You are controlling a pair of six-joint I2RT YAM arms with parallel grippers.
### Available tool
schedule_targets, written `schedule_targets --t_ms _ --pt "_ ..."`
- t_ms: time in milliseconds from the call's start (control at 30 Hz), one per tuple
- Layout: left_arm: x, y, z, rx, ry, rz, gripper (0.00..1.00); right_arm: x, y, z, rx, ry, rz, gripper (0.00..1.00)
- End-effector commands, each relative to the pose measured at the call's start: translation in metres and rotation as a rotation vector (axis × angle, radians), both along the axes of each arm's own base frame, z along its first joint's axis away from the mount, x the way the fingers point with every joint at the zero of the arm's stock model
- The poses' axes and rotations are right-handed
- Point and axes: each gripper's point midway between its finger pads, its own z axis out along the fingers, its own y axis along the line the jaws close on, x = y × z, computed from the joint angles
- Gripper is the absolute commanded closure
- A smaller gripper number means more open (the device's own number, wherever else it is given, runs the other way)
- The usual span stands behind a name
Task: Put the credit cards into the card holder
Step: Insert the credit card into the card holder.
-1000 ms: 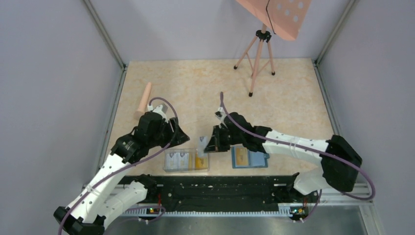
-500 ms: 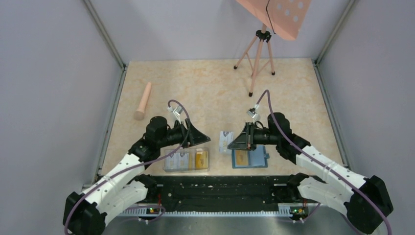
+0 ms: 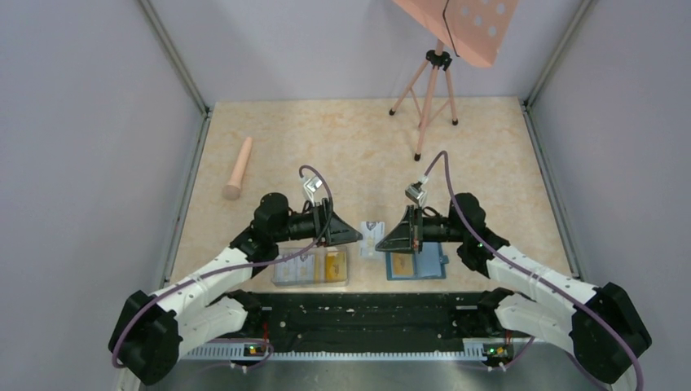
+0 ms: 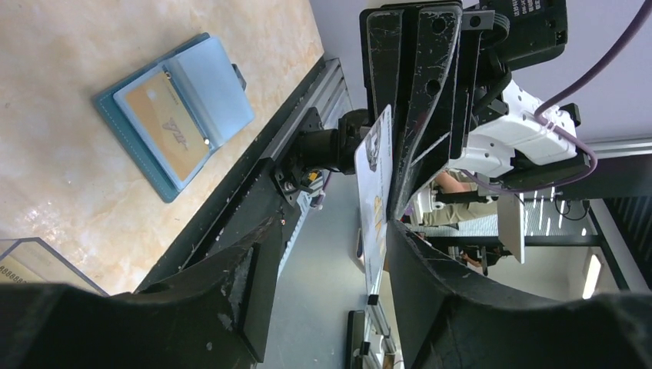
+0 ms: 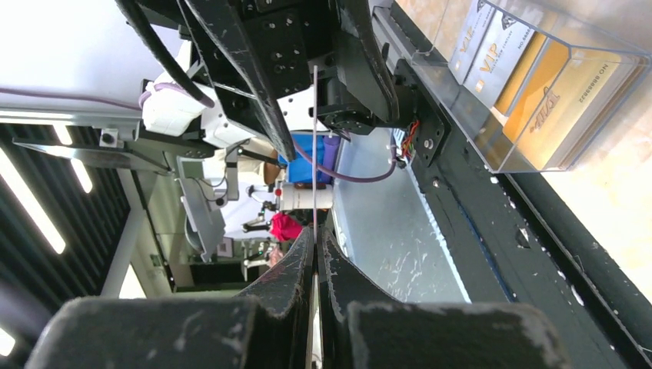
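**Task progress.** One yellow-orange card [image 3: 399, 261] is seated in a pocket of the card holder [image 3: 430, 265], which lies open and flat on the table [image 3: 326, 147], near edge, right of centre. One pale card [image 3: 373, 236] is in the air between the two arms, just left of and above the holder. At least two pale cards [image 5: 492, 42] and one orange card [image 5: 557, 96] lie in the clear box [image 3: 310, 283], left of the holder. Judged early to midway: one card in, one in transit, the boxed cards left to do.

**Right gripper** [image 3: 391, 237]. Arm reaches in from the right with its forearm low and its wrist turned to point left. The jaws are pinched tight on the pale card, which stands on edge and juts past the fingertips towards the other arm.

**Left gripper** [image 3: 354, 235]. Arm reaches in from the left, wrist horizontal and pointing right, directly facing the right gripper. The jaws are about half open and hold nothing. The wrist view shows the card's free end just ahead of the gap, but whether it has entered cannot be told. The pose reads as a handover or regrasp.

**Also present.** A tripod [image 3: 428, 90] at the far side.
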Motion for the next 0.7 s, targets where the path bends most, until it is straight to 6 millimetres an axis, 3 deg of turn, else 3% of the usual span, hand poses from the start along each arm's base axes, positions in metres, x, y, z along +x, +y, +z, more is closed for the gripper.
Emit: schedule_targets --t_ms 0,267,433,467,500,667 --pt "0.001 -0.01 0.029 -0.071 -0.081 -0.035 0.45 0.005 0.003 0.021 0.056 -0.056 0.008 1.0" --pt "-0.006 -0.025 0.03 -0.066 -0.068 -0.095 0.65 0.01 0.006 0.019 0.052 -0.044 0.006 1.0" --pt "-0.006 -0.027 0.027 -0.053 -0.056 -0.095 0.99 0.012 0.006 0.011 0.024 -0.034 0.001 1.0" --pt "-0.004 -0.027 0.026 -0.047 -0.057 -0.086 1.0 0.013 0.006 0.006 0.003 -0.032 -0.005 1.0" --pt "-0.003 -0.026 0.025 -0.034 -0.058 -0.074 1.0 0.014 0.005 0.001 -0.025 -0.029 -0.016 0.97" --pt "0.007 -0.018 0.008 0.087 -0.055 0.001 1.0 0.025 -0.014 -0.045 -0.309 -0.009 -0.119 0.54"
